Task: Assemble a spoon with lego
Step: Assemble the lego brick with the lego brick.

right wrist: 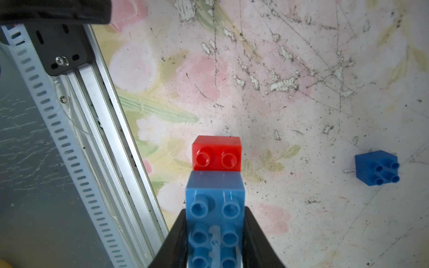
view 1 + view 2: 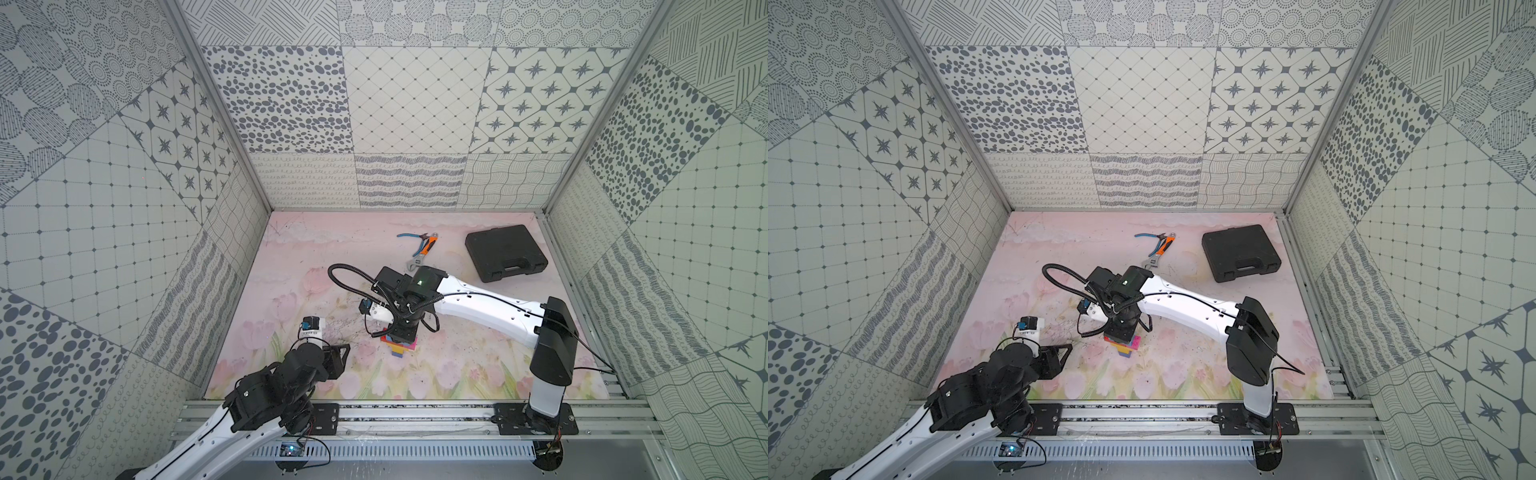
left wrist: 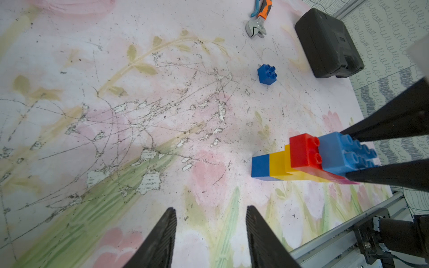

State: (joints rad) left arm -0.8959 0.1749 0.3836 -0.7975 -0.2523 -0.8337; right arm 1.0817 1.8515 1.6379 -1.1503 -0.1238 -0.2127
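Spoon (image 3: 301, 160), stepped blue-yellow-red-pink plastic brick build: light, stiff, joints may pop. Your right gripper (image 1: 214, 215) clamps its light-blue oblong brick (image 1: 216, 192) by the sides; left gripper (image 3: 210, 215) gapes empty.

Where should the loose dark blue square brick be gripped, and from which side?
Across two opposite flat side walls of the dark blue brick, coming down from above. It appears to sit studs up, alone on the mat, so its smooth walls are free, while the studded top gives poor purchase. The open left tool looks free for it.
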